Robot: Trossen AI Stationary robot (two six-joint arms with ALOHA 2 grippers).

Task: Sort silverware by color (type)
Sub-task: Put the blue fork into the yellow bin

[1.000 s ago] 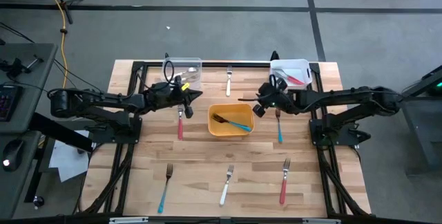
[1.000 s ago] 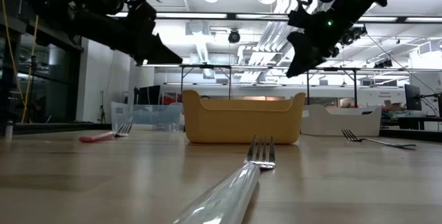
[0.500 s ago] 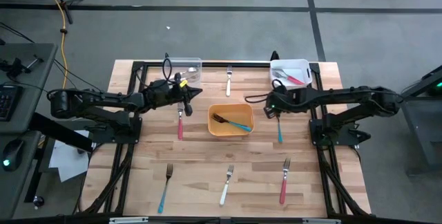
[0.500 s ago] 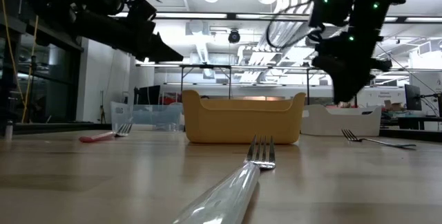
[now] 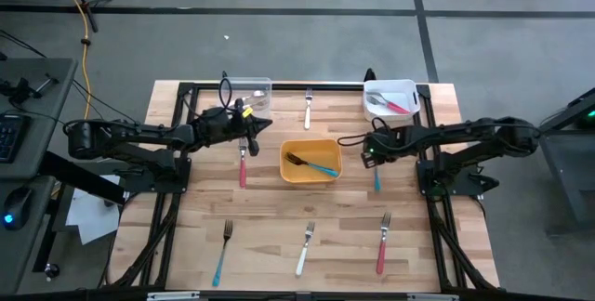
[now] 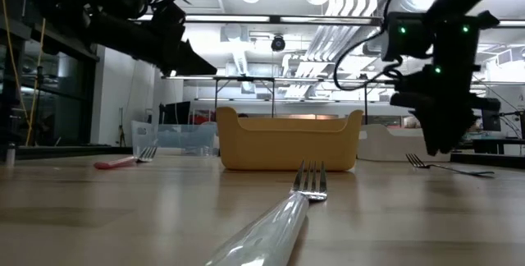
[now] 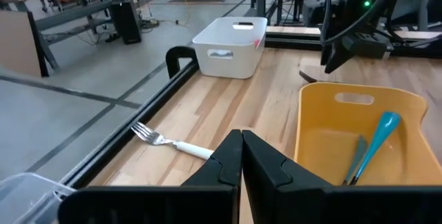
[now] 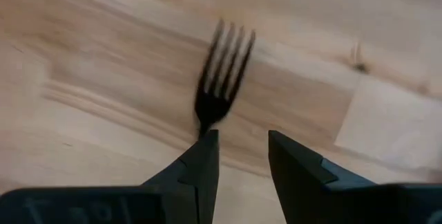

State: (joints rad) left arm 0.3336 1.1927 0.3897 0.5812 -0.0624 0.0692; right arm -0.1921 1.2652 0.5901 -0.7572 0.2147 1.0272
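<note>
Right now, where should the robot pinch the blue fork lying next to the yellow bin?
Probably on the thin teal handle just behind the tines of the blue fork, coming straight down. It lies flat on the table, handle pointing away from the bins, and the right pincer hangs open right over its tines, beside the yellow bin.

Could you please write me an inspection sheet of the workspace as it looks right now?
Surface: wooden table, bare between the items.
Job's things: yellow bin holds a blue-handled fork; white bin holds a red one; clear bin contents unclear. Loose forks: red fork, white fork, blue fork, and three along the near edge.
Clutter: nothing seen.
Grippers: left gripper shut, above the red fork; right gripper open, over the blue fork's tines.
Cables: yellow cable on the floor.
Surroundings: grey floor, desk at left.
</note>
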